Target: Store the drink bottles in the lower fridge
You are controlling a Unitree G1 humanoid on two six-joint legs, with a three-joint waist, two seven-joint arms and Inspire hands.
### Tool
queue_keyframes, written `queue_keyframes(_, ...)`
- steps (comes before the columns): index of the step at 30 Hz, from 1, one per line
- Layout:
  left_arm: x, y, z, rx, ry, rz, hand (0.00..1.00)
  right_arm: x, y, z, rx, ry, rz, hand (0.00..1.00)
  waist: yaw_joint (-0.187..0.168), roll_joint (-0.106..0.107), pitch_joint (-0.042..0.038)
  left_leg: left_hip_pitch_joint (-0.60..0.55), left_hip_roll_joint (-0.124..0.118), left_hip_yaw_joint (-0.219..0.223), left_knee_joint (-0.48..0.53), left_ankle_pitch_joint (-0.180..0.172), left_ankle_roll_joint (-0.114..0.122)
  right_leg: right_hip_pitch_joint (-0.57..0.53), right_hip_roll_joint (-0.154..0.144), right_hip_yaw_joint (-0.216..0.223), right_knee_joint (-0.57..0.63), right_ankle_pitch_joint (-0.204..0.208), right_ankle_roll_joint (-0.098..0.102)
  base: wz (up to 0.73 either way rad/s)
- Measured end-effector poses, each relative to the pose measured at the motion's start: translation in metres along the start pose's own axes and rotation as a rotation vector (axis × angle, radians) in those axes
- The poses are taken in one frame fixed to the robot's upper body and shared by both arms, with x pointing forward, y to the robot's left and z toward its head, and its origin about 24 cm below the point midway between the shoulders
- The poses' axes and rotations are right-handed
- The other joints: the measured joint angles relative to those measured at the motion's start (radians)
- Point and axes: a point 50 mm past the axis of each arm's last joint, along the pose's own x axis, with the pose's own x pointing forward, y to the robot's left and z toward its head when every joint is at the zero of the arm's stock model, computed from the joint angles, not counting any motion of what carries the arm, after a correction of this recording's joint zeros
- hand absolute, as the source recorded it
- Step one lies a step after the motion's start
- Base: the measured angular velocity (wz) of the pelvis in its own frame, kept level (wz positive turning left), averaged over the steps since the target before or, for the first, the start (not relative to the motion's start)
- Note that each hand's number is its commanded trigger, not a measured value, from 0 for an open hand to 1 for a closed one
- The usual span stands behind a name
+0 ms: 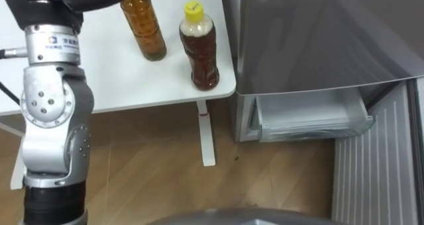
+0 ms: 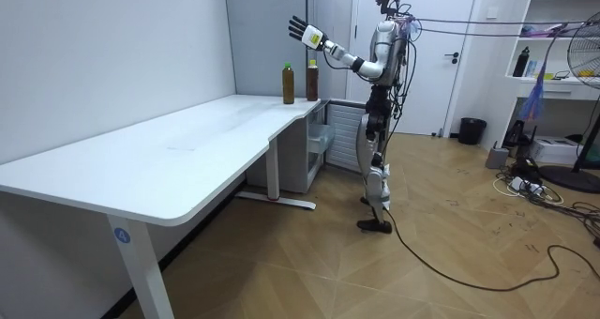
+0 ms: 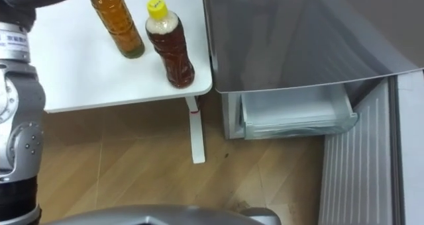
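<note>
Drinks are both upright at the desk's [image 1: 99, 79] corner next to the fridge [image 1: 318, 40]: green-cap bottle [image 1: 144, 26], yellow-cap bottle [image 1: 199, 49]. Above them hangs the left hand [image 2: 300, 30], fingers spread, holding nothing.

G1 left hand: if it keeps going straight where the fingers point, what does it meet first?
Looks free nearby. The left hand is open and raised above the green-capped bottle and the yellow-capped bottle, fingers aimed up and past them. It would likely clear both; depth beyond is unclear.
</note>
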Motion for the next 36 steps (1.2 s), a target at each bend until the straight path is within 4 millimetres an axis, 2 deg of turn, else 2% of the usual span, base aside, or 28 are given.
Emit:
queue_keyframes(9, -0.002, -0.014, -0.007, -0.015, 0.060, -0.154, 0.00, 0.000, 0.000, 0.001, -0.032, 0.008, 0.011, 0.00, -0.001, -0.012, -0.0065, 0.001, 0.001, 0.011, 0.000, 0.000, 0.000, -0.004, 0.003, 0.016, -0.001, 0.000, -0.001, -0.04)
queue_keyframes(14, -0.002, -0.016, -0.009, -0.017, 0.084, -0.206, 0.00, 0.000, 0.001, 0.000, -0.031, 0.013, 0.030, 0.00, -0.001, -0.010, -0.0114, 0.001, 0.001, 0.011, 0.000, 0.000, 0.000, -0.004, 0.003, 0.019, -0.001, 0.001, -0.001, 0.00)
queue_keyframes(15, -0.002, -0.017, -0.010, -0.018, 0.091, -0.219, 0.00, 0.000, 0.001, -0.001, -0.029, 0.018, 0.031, 0.00, -0.003, -0.015, -0.0103, 0.002, 0.002, 0.011, 0.000, 0.000, 0.000, -0.002, 0.003, 0.018, -0.001, 0.001, -0.001, 0.00)
queue_keyframes(16, -0.003, -0.018, -0.011, -0.020, 0.099, -0.234, 0.00, 0.000, 0.001, -0.002, -0.027, 0.025, 0.031, 0.00, -0.004, -0.012, -0.0132, 0.003, 0.002, 0.011, 0.000, 0.000, 0.000, 0.000, 0.003, 0.017, -0.001, 0.001, -0.001, 0.03)
queue_keyframes(21, -0.005, -0.025, -0.021, -0.034, 0.153, -0.286, 0.00, 0.000, 0.000, -0.001, -0.028, 0.031, 0.020, 0.00, -0.013, -0.012, -0.0122, 0.003, 0.002, 0.011, 0.000, 0.000, 0.000, 0.004, 0.003, 0.016, -0.001, 0.001, -0.001, 0.03)
queue_keyframes(28, -0.008, -0.028, -0.030, -0.043, 0.210, -0.336, 0.00, 0.000, -0.001, 0.001, -0.028, 0.035, 0.005, 0.00, -0.030, -0.007, -0.0049, -0.007, 0.002, 0.013, 0.001, 0.000, 0.000, -0.006, 0.004, 0.022, -0.001, 0.002, -0.002, 0.00)
queue_keyframes(31, -0.009, -0.030, -0.032, -0.048, 0.226, -0.354, 0.00, 0.000, -0.001, -0.001, -0.026, 0.049, 0.004, 0.00, -0.031, 0.000, -0.0088, -0.015, 0.002, 0.014, 0.002, 0.000, 0.000, -0.013, 0.004, 0.022, 0.000, 0.002, -0.002, 0.02)
queue_keyframes(36, -0.009, -0.031, -0.034, -0.051, 0.245, -0.369, 0.00, 0.000, -0.002, -0.001, -0.027, 0.047, -0.010, 0.00, -0.033, 0.000, -0.0093, -0.014, 0.002, 0.014, 0.002, 0.000, 0.000, -0.011, 0.005, 0.022, -0.001, 0.002, -0.002, 0.00)
